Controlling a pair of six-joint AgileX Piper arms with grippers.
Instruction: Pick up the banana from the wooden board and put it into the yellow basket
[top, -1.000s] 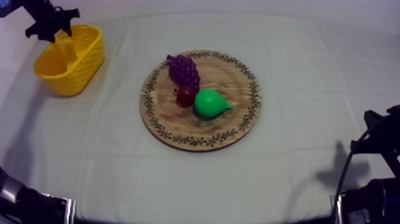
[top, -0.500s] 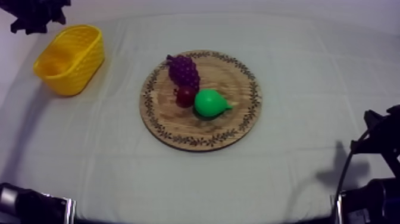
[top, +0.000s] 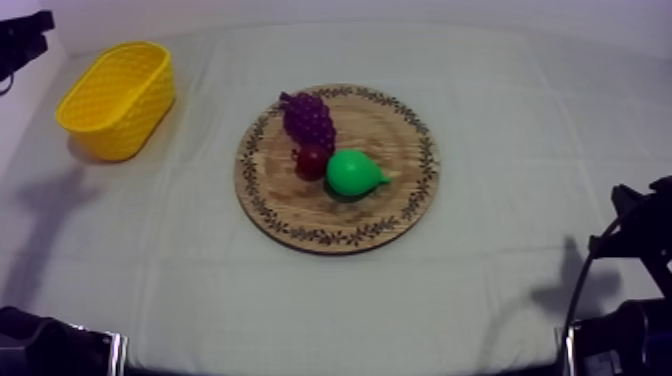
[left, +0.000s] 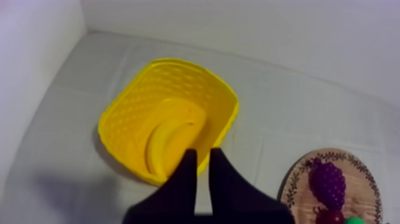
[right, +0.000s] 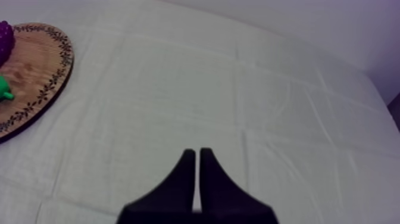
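Observation:
The banana (left: 168, 138) lies inside the yellow basket (left: 128, 110), on its floor. My left gripper (left: 202, 154) hovers high to the left of the basket, its black fingers (left: 221, 179) nearly together with nothing between them. In the top view the basket (top: 150, 105) stands at the far left, and my left arm (top: 22, 38) is beyond it at the corner. The round wooden board (top: 400, 205) sits mid-table with a bunch of grapes (top: 308, 120), a small red fruit (top: 311, 162) and a green pear (top: 355, 173). My right gripper (right: 197, 152) is shut over bare cloth, low at the right (top: 640, 225).
The board's patterned rim (right: 44, 89) lies off to the side of my right gripper, with open cloth between them. A wall rises behind the table close to the basket (left: 196, 89). Bare cloth lies between basket and board.
My left arm has drawn back from over the basket toward the far left corner. The fruit on the board and my right arm have not moved.

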